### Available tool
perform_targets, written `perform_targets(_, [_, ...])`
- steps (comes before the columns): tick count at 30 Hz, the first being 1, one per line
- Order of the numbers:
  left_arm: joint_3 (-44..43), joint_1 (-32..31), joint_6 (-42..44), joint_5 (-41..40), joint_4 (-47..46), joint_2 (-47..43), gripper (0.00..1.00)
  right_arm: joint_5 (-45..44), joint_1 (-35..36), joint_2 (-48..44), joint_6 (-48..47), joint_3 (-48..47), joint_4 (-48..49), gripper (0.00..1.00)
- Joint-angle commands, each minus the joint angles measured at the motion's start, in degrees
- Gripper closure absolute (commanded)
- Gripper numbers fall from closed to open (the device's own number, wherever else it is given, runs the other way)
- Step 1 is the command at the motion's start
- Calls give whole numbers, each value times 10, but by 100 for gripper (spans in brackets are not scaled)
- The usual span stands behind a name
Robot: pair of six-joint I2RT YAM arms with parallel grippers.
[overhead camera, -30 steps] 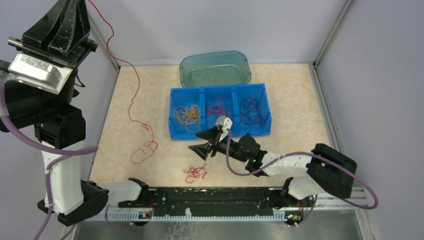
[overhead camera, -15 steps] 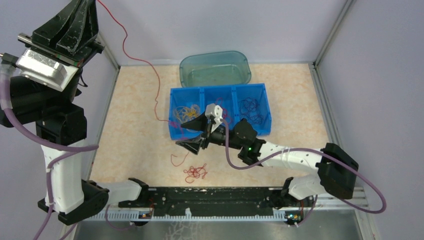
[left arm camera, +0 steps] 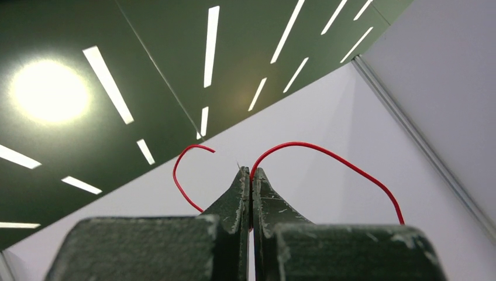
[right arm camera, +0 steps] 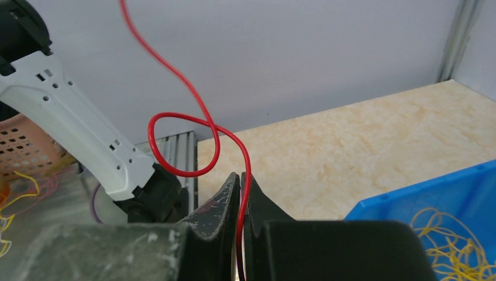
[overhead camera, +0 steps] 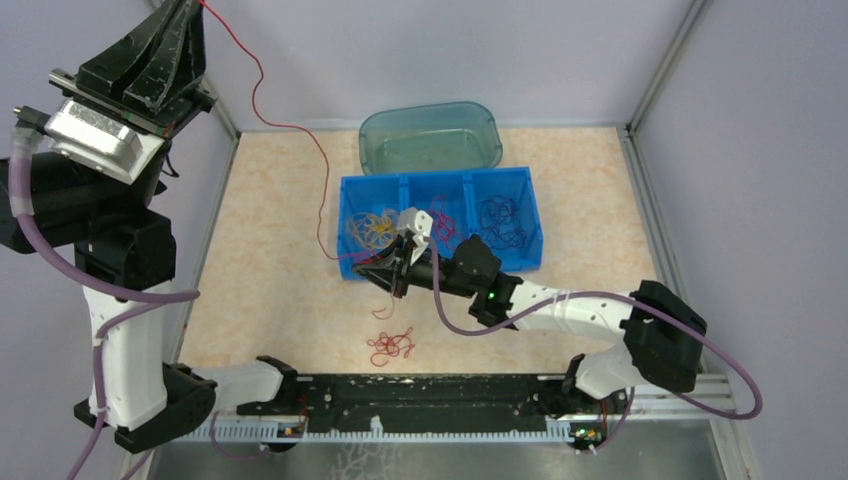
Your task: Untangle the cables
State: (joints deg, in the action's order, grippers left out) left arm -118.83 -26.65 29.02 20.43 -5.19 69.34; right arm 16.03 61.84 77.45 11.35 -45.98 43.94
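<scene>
A long red cable (overhead camera: 290,125) stretches from my left gripper (overhead camera: 192,12), raised high at the top left, down to my right gripper (overhead camera: 384,272) at the blue bin's front left corner. The left wrist view shows the left gripper (left arm camera: 251,173) shut on the red cable (left arm camera: 327,151). My right gripper (right arm camera: 241,179) is also shut on this cable (right arm camera: 175,76), which loops just above its tips. A small red clump (overhead camera: 391,345) lies on the table below the right gripper. Yellow cables (overhead camera: 372,230), red ones (overhead camera: 440,216) and dark ones (overhead camera: 500,222) lie in separate compartments.
The blue three-compartment bin (overhead camera: 440,181) stands mid-table, with a teal translucent tub (overhead camera: 430,128) behind it. Grey walls close off the left, back and right sides. The black rail (overhead camera: 420,395) with the arm bases runs along the near edge.
My right gripper moved left to the bin's front corner and shut on the red cable. The cable's lower part rose off the table and swung right. The left gripper stayed shut.
</scene>
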Motion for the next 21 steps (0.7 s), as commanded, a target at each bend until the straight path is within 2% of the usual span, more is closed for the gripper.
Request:
perform_targets(1, [43,-2,-30,-2,25,-17,100,-27,-41,-50,-15,-34,-10,100])
perform_targets(9, [131,-3,-99,-5,164,-2,100,-76,-114,-102,-32,-22,-62,100])
perform_targets(14, [172,-6,-135,11,226,52,100,-125,-173,-121,-39,-12,-106,100])
perform_targets(21, [171,-25,-165,51,227,156,100,-162,-221,-163,-21,34,-126,100])
